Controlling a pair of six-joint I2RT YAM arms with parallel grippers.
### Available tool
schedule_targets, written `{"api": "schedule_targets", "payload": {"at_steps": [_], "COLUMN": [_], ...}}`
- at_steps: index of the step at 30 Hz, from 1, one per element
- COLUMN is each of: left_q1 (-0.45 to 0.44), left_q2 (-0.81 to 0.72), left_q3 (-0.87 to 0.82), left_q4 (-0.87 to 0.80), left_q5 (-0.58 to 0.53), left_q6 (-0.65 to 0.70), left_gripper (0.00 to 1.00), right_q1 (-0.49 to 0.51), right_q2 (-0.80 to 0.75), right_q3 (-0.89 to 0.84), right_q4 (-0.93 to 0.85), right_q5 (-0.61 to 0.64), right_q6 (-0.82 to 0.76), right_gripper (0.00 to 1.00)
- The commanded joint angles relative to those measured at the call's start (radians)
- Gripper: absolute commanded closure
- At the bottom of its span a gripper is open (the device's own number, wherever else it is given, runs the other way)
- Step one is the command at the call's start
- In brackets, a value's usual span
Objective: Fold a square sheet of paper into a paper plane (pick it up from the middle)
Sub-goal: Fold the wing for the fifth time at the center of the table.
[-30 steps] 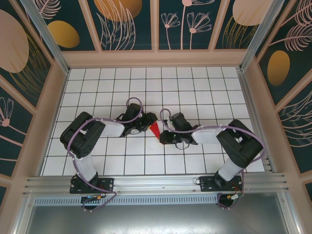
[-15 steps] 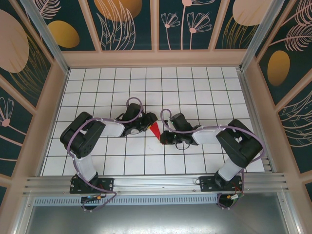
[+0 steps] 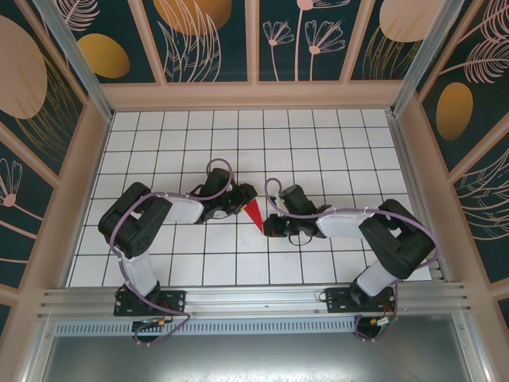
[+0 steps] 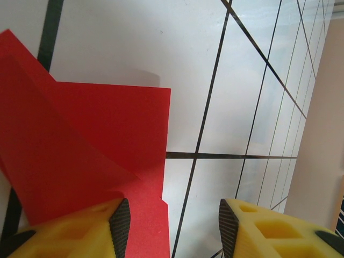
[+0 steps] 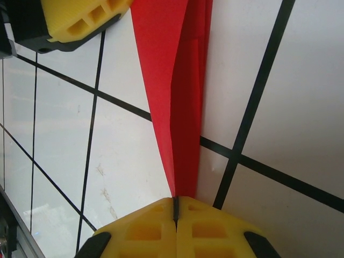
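- Tabletop point(image 3: 318, 143) of white tiles with black grid lines, seen from above. A left arm point(image 3: 139, 227) and a right arm point(image 3: 390, 239) reach in from the near edge toward the middle.
- One piece of red paper point(image 3: 254, 212) lies on the tiles between the two arms, folded into a narrow wedge.
- From above, its long axis runs from a broad far end to a sharp tip nearer the arm bases, leaning slightly right. The tip points at the right gripper point(image 3: 266, 226).
- The broad end sits just beside the left gripper point(image 3: 241, 204).
- Right wrist camera: the right gripper point(image 5: 176, 207) has its two yellow fingers pressed together, pinching the very tip of the red paper point(image 5: 180, 107). The wedge widens away from the fingers, with a fold line running along its length.
- One yellow finger point(image 5: 80, 19) of the left gripper shows in a far corner of that view, beside the wide end.
- Left wrist camera: the left gripper point(image 4: 174, 217) stands about half open, with the red paper's edge and bare tile between its two yellow fingers.
- The red paper point(image 4: 80, 150) lies by one finger point(image 4: 70, 234) in at least two overlapping layers. The other finger point(image 4: 269, 234) is over bare tile. Whether the first finger presses on the sheet cannot be told.
- Count: one red paper, two arms, two grippers, four yellow fingers.
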Motion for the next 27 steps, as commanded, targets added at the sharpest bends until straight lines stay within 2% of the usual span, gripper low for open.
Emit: {"api": "schedule_targets", "payload": {"at_steps": [1, 6, 11, 20, 27], "left_q1": [0.001, 0.001, 0.001, 0.002, 0.002], "left_q2": [0.036, 0.034, 0.03, 0.036, 0.035], "left_q3": [0.006, 0.004, 0.005, 0.007, 0.009], "left_q4": [-0.055, -0.06, -0.063, -0.076, -0.082], "left_q5": [-0.019, -0.02, -0.022, -0.026, -0.029], "left_q6": [0.024, 0.024, 0.024, 0.024, 0.025], "left_gripper": [0.5, 0.5, 0.5, 0.5, 0.5], "right_q1": [-0.002, 0.016, 0.012, 0.01, 0.009], "right_q2": [0.058, 0.112, 0.101, 0.016, 0.036], "right_q3": [-0.036, -0.041, -0.056, -0.052, -0.062], "right_q4": [-0.057, -0.127, -0.154, -0.139, -0.185], "right_q5": [-0.032, 0.023, 0.041, -0.026, -0.022], "right_q6": [-0.002, -0.025, -0.01, 0.015, 0.007], "right_gripper": [1.0, 1.0, 0.98, 0.94, 0.93]}}
